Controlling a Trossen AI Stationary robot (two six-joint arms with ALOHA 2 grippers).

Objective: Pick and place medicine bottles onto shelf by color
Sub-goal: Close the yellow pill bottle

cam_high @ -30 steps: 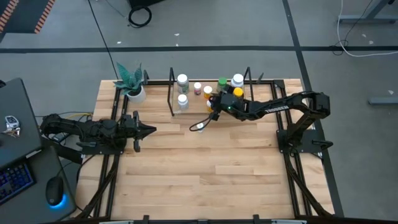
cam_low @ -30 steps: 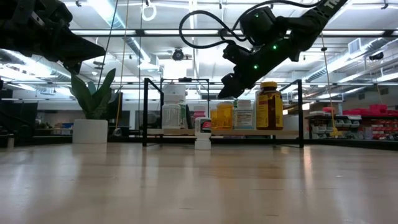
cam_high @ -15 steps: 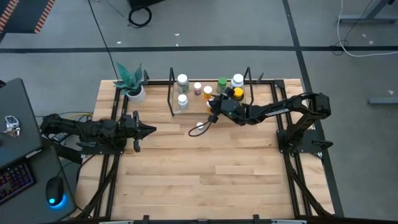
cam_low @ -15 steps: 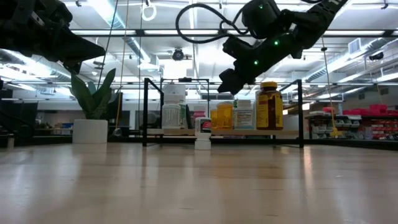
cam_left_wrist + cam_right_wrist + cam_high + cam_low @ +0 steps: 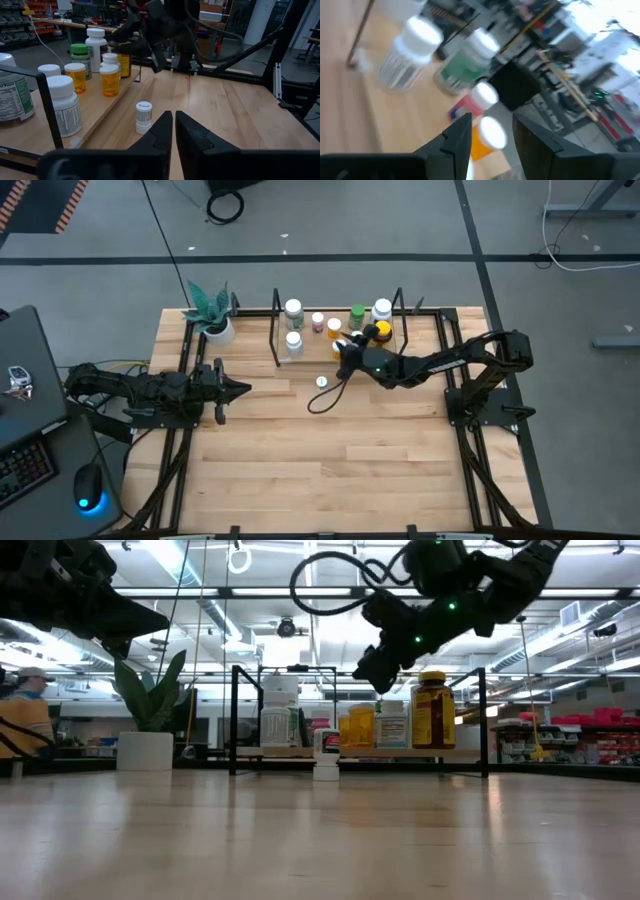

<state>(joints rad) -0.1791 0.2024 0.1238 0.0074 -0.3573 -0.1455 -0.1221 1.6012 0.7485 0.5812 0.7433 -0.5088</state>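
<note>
we see the right gripper [image 5: 343,350] part open, holding nothing, above the shelf [image 5: 310,352] at upper centre; medicine bottles [image 5: 293,309] stand there, a small bottle [image 5: 321,381] just below. left gripper [image 5: 243,389] closed, centre-left.

1. Overhead ceiling lights [image 5: 330,635] give bright, even illumination; the low view is backlit, rendering arms dark.
2. Glare streaks the tabletop [image 5: 320,840].
3. The right wrist view is heavily motion-blurred.
4. The left wrist view is sharp.

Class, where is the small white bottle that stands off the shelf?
In the high view the small white bottle stands on the table just before the shelf, left of the right hand.
</note>
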